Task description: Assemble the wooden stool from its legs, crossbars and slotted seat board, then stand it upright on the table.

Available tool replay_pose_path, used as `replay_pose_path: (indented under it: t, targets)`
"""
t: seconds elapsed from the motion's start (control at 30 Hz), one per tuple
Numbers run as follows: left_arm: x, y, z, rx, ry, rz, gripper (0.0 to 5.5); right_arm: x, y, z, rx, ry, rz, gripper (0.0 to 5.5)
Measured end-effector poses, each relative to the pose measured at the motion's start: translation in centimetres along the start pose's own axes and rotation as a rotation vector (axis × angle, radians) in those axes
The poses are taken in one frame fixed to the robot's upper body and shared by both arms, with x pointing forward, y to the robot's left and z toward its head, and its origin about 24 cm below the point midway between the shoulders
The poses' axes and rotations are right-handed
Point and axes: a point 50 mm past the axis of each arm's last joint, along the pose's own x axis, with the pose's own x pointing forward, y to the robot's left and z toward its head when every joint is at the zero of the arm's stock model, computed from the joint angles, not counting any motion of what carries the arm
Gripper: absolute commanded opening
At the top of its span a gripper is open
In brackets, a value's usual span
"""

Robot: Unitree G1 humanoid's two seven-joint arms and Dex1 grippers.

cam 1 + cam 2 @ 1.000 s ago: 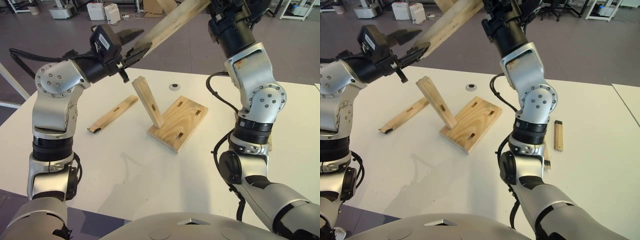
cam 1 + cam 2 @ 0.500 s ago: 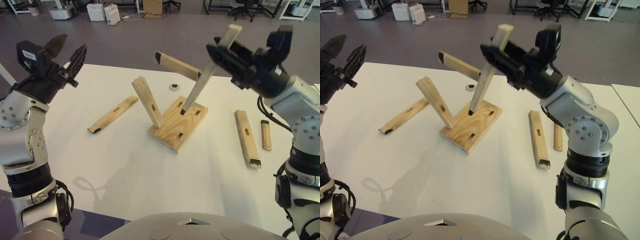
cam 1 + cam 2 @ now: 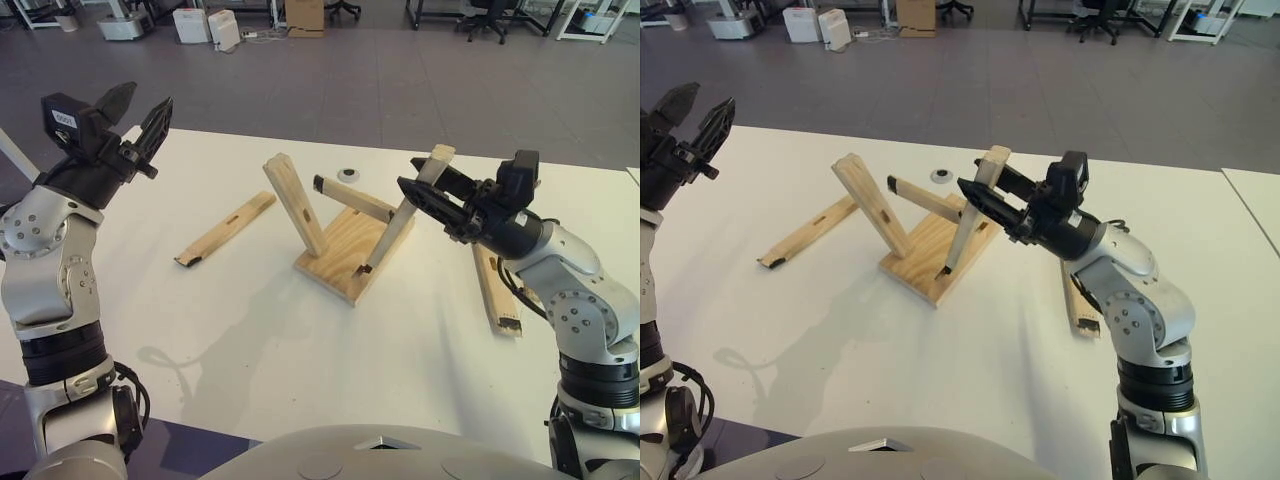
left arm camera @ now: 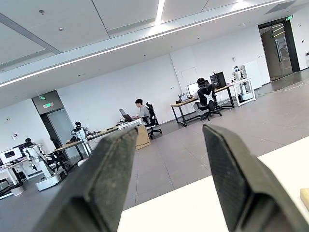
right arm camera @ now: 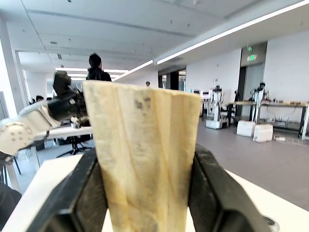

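On the white table (image 3: 300, 360) lies the flat, pale pine seat board (image 3: 335, 262) with rectangular slots. One square-cut wooden leg (image 3: 295, 205) stands tilted in it. The right gripper (image 3: 418, 192), black, pinches the upper part of a second grainy wooden leg (image 3: 385, 235). That leg's lower tip is at the board's front slot, and a thin wooden crossbar (image 3: 355, 198) juts from its side. Two spare slotted legs lie flat, one to the left (image 3: 225, 230) and one to the right (image 3: 500, 305). The left gripper (image 3: 147, 95) hangs spread and empty, well apart.
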Motion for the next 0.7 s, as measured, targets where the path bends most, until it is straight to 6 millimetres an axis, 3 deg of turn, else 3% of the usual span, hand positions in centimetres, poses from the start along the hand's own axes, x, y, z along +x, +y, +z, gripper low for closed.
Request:
replay_pose_path:
  t: [0.37,0.7]
  targets:
    - [1.0,0.0,0.1,-0.002,-0.016,-0.038,2.49,-0.7,0.3,-3.5,-0.001,-0.027,-0.054,2.07]
    - [1.1,-0.1,0.2,-0.003,-0.024,-0.045,2.49,-1.1,0.2,-4.0,-0.110,0.009,0.039,2.07]
